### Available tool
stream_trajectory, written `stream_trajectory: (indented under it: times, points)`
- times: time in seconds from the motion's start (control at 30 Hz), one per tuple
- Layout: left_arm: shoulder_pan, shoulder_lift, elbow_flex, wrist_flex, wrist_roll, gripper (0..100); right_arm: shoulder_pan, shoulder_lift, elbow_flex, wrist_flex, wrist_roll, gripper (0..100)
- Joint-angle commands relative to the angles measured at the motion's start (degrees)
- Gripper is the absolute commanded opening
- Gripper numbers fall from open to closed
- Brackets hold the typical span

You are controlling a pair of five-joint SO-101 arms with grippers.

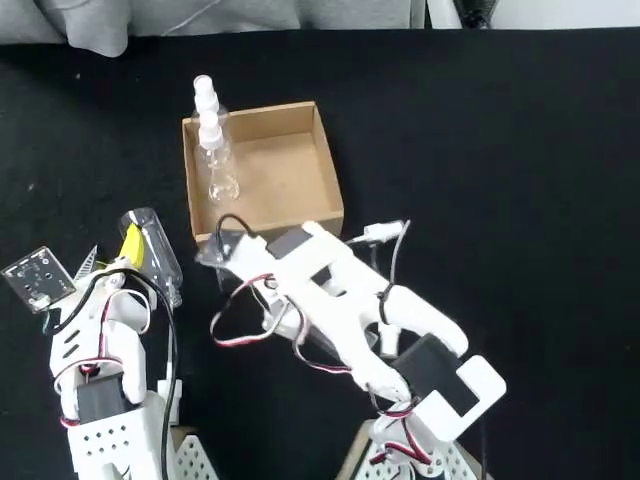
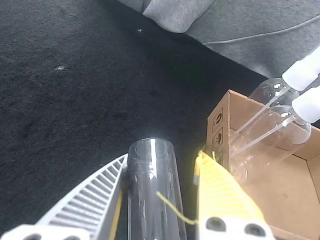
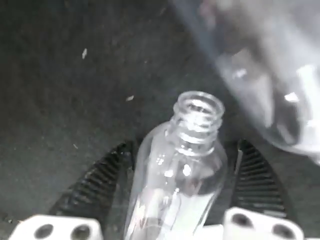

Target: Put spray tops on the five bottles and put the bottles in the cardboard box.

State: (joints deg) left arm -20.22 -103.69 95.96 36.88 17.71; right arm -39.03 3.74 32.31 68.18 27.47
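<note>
My left gripper is shut on a clear bottle without a top, left of the cardboard box. The left wrist view has that bottle clamped between the grey and yellow fingers, gripper. In the right wrist view my right gripper holds another clear bottle, its open threaded neck pointing away. From above, the right gripper lies at the box's near left corner. Two capped bottles lean inside the box against its left wall; their white spray tops stick out.
A loose white spray top lies on the black cloth right of the box's near corner. A blurred clear object sits close beyond the right gripper's bottle. Grey fabric lines the far table edge.
</note>
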Motion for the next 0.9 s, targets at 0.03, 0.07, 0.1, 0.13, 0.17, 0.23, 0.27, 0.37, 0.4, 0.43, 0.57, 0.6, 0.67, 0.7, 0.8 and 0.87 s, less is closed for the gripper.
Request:
stream_trajectory:
  times: [0.03, 0.07, 0.1, 0.13, 0.17, 0.23, 0.27, 0.37, 0.4, 0.43, 0.57, 0.6, 0.67, 0.7, 0.8, 0.87]
  points:
    - [-0.7, -0.4, 1.5, 0.1, -0.4, 20, -1.1, -3.6, -5.5, 3.8, -2.5, 27.6]
    - [-0.7, -0.4, 1.5, 0.1, -0.4, 20, -1.1, -4.4, -5.4, 3.8, -2.6, 27.6]
    - [-0.7, -0.4, 1.5, 0.1, -0.4, 20, -1.1, -5.1, -5.2, 3.8, -2.6, 27.6]
    - [-0.7, -0.4, 1.5, 0.1, -0.4, 20, -1.1, -5.6, -5.1, 3.9, -2.6, 27.6]
    - [-0.7, -0.4, 1.5, 0.1, -0.4, 20, -1.1, -5.9, -4.7, 3.9, -2.6, 27.6]
    - [-0.7, -0.4, 1.5, 0.1, -0.4, 20, -1.1, -6.4, -3.6, 3.8, -2.6, 27.6]
    - [-0.7, -0.4, 1.5, 0.1, -0.4, 20, -1.1, -6.5, -3.2, 3.8, -2.6, 27.6]
    - [-0.7, -0.4, 1.5, 0.1, -0.4, 20, -0.8, -6.5, -2.2, 3.8, -2.6, 27.6]
    - [-0.7, -0.4, 1.5, 0.1, -0.4, 20, -0.3, -6.5, -2.1, 3.8, -2.7, 27.6]
    - [-0.7, -0.4, 1.5, 0.1, -0.4, 20, 0.3, -6.5, -2.0, 3.7, -3.2, 27.6]
    - [-0.7, -0.4, 1.5, 0.1, -0.4, 20, 2.5, -6.5, -1.9, 3.4, -5.2, 27.6]
    - [-0.7, -0.4, 1.5, 0.1, -0.4, 20, 2.7, -6.4, -1.9, 3.4, -5.2, 27.6]
    - [-0.7, -0.4, 1.5, 0.1, -0.4, 20, 2.7, -6.0, -1.9, 3.4, -5.4, 27.6]
    - [-0.7, -0.4, 1.5, 0.1, -0.4, 20, 2.8, -6.0, -1.8, 3.4, -5.6, 27.6]
    - [-0.7, -0.4, 1.5, 0.1, -0.4, 20, 2.9, -6.0, -1.8, 3.7, -6.5, 27.6]
    - [-0.7, -0.4, 1.5, 0.1, -0.4, 20, 2.9, -6.0, -1.7, 3.7, -7.2, 27.6]
